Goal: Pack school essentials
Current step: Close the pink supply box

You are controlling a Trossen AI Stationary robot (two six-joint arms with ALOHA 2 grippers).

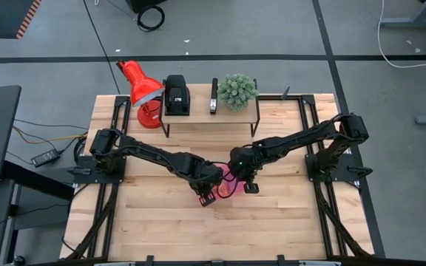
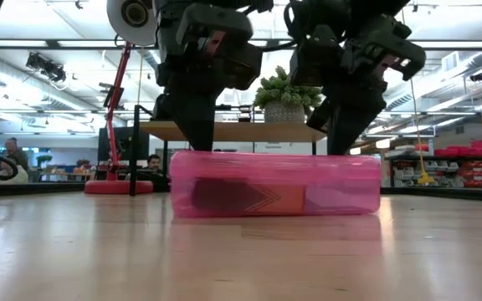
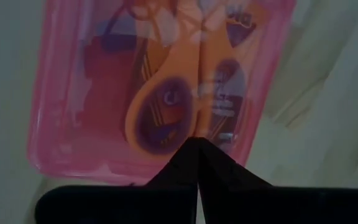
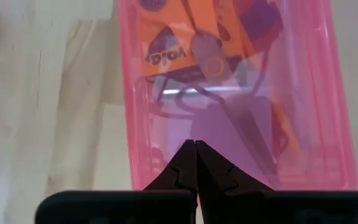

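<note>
Near the desk (image 1: pixel 272 222) centre, a pink case (image 2: pixel 274 184) lies closed with scissors (image 3: pixel 166 106) and other stationery inside. Left tool (image 1: pixel 207 198) and right tool (image 1: pixel 248 188), fingers together, rest at its lid; packing looks nearly finished.

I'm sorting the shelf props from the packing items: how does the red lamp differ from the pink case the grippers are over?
The red lamp is opaque and stands by the shelf at the table's far edge; the pink case is see-through, showing scissors inside, and lies flat mid-table. The lamp stands clear of both arms; the left gripper and right gripper, both shut, hang over the case. Both rest on the wooden table.
</note>
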